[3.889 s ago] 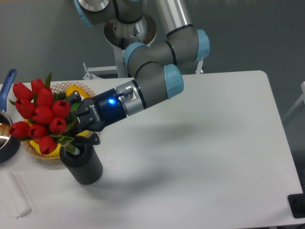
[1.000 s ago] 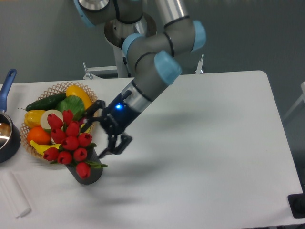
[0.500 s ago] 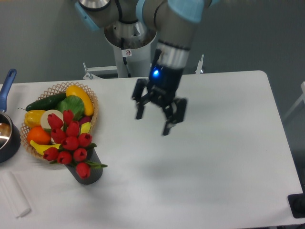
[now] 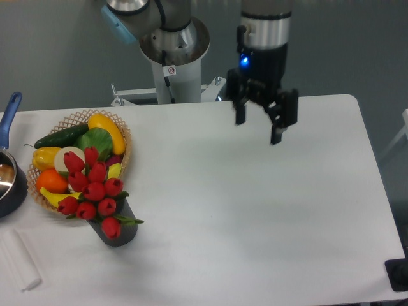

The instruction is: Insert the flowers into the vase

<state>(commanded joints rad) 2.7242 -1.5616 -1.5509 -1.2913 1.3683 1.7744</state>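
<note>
Red flowers sit in the vase, well apart from the gripper.

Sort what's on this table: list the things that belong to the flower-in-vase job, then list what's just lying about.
Part of the job:
flowers, standing in the vase
vase
gripper, open, raised over the far side of the table

Just lying about:
wicker basket of fruit and vegetables
pot with blue handle
white block

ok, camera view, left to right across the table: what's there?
dark pot with a blue handle → wicker basket of fruit and vegetables, with the flowers in the vase just in front of it → gripper, open, above the table's far side.
</note>
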